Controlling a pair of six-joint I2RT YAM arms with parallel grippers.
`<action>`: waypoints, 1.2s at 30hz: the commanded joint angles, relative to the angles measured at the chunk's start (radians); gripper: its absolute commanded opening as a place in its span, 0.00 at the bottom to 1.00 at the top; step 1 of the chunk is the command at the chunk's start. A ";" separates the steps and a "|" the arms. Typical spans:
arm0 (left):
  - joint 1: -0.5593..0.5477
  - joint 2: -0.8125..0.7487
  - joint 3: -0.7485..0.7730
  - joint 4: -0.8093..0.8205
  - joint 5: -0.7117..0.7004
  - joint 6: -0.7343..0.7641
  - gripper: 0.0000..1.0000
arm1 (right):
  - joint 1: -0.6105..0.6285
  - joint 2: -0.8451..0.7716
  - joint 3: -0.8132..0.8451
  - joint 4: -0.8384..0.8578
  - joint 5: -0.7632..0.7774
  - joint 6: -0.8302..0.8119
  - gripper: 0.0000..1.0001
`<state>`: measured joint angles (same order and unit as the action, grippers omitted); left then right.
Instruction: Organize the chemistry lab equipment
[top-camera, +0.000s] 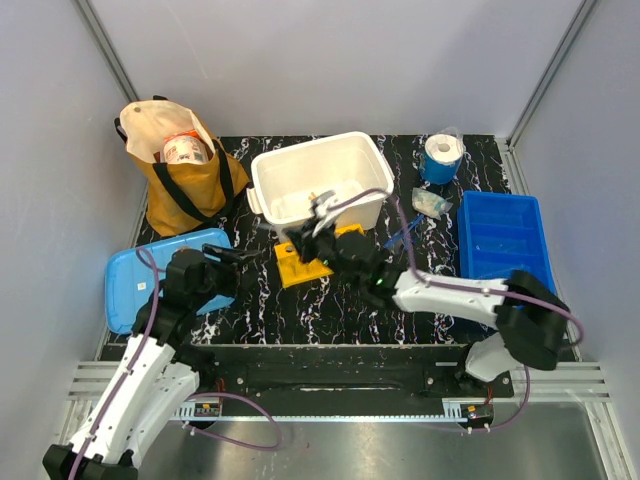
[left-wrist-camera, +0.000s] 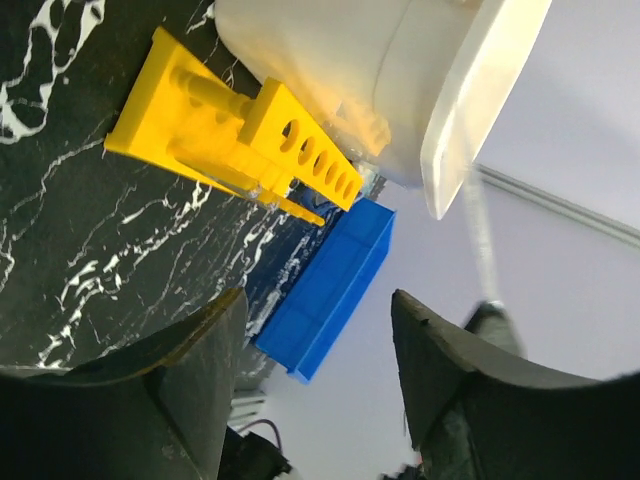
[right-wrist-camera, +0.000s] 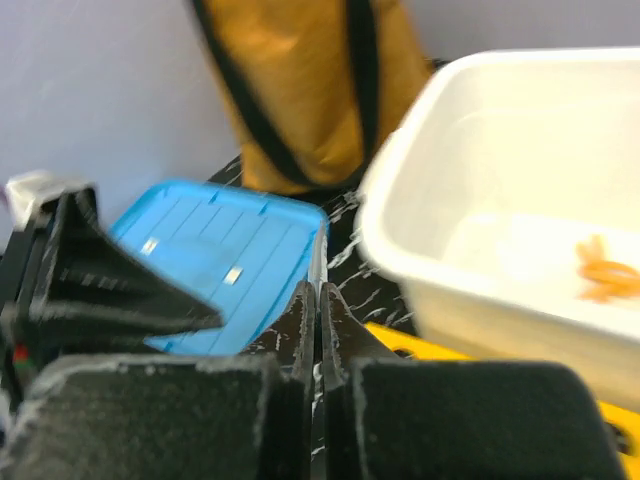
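Note:
My right gripper (top-camera: 298, 246) (right-wrist-camera: 319, 292) is shut on a thin clear tube (right-wrist-camera: 320, 262) and holds it over the left end of the yellow tube rack (top-camera: 312, 262), in front of the white bin (top-camera: 280, 168). The tube also shows in the left wrist view (left-wrist-camera: 482, 240), hanging above the rack (left-wrist-camera: 225, 125). A yellow-orange knotted piece (right-wrist-camera: 605, 272) lies inside the bin. My left gripper (top-camera: 236, 258) (left-wrist-camera: 315, 305) is open and empty, just left of the rack. A small clear packet (top-camera: 430, 203) and what looks like blue-framed glasses (top-camera: 400, 238) lie right of the bin.
A brown cloth bag (top-camera: 185, 170) stands at the back left. A light blue lid (top-camera: 125, 285) lies at the left edge. A blue bin (top-camera: 500, 240) stands on the right, with a blue roll (top-camera: 440, 157) behind it. Grey walls close in on the table.

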<state>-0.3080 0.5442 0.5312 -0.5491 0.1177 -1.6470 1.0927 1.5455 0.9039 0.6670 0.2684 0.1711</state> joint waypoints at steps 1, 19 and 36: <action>-0.002 0.080 0.116 0.061 0.036 0.309 0.64 | -0.155 -0.185 0.093 -0.343 0.014 0.192 0.00; -0.189 0.362 0.440 0.447 0.589 1.377 0.62 | -0.524 -0.515 0.455 -1.397 -0.602 0.211 0.00; -0.421 0.488 0.458 0.440 0.692 1.639 0.63 | -0.524 -0.536 0.379 -1.239 -0.923 0.304 0.04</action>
<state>-0.7097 1.0100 0.9577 -0.1452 0.8085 -0.0856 0.5732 1.0359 1.3079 -0.6449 -0.5671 0.4507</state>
